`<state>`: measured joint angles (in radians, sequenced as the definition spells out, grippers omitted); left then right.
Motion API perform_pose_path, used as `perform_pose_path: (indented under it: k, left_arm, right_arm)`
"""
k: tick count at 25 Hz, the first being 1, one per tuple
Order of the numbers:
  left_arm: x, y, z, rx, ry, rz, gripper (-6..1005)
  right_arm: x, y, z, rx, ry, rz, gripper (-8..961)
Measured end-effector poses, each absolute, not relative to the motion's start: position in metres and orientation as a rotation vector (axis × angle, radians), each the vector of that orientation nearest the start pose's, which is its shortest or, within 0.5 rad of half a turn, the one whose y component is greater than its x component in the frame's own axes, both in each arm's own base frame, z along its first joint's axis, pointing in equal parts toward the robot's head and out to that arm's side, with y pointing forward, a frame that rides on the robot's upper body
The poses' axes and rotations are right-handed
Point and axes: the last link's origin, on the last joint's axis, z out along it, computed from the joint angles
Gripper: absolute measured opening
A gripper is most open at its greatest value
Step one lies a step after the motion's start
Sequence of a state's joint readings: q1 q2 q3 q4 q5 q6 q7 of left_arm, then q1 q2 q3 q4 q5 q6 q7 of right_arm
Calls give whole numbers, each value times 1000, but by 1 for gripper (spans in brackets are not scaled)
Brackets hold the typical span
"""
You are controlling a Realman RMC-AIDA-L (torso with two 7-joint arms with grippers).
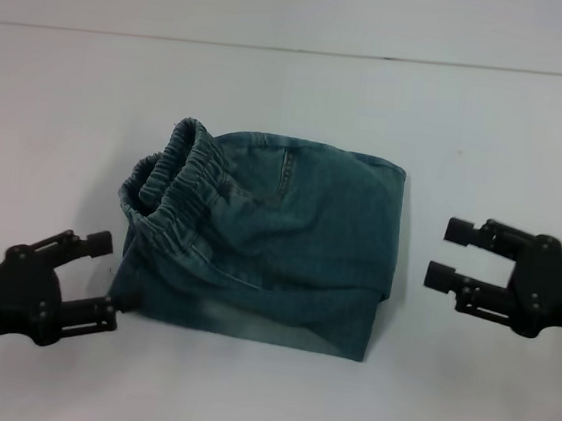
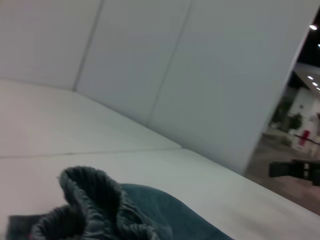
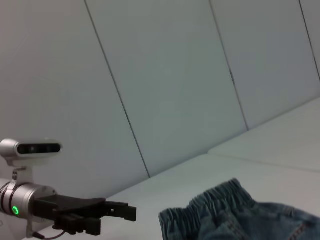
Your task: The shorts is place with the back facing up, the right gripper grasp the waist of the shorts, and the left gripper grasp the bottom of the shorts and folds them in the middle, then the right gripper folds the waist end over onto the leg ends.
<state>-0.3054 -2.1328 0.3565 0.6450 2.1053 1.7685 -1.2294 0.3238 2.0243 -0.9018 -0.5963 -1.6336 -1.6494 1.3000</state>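
Denim, blue and washed, is seen folded into a compact bundle: the blue denim shorts [image 1: 277, 245] lie mid-worktop, the gathered elastic waistband [image 1: 178, 185] resting on top at the bundle's left side. The white worktop [image 1: 461, 410] carries nothing else; no containers are seen. The left tool [image 1: 93, 276] is held open and empty just beside the shorts' lower left corner. The right tool [image 1: 442, 253] is held open and empty, right of the shorts, apart from them. Both folds look done; a clean retreat is judged best, without snagging the waistband.

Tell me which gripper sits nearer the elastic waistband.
The left gripper: it is open beside the bunched waistband of the shorts. The right gripper, open, faces the folded edge.
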Motion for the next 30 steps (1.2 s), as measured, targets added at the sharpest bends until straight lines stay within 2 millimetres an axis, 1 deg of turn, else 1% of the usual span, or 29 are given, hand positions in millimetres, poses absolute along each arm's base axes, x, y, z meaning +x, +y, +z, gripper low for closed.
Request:
perform_pose_path:
  k: [5, 12, 30]
  left_arm:
    - [-315, 247, 6, -2560, -809, -890, 938]
    - [-314, 248, 5, -2550, -812, -904, 938]
    - [-317, 243, 4, -2544, -830, -907, 938]
  right_arm:
    - [289, 282, 1, -2631, 709, 929, 776]
    - [285, 285, -9, -2641, 709, 907, 776]
    - [283, 285, -10, -2647, 705, 917, 776]
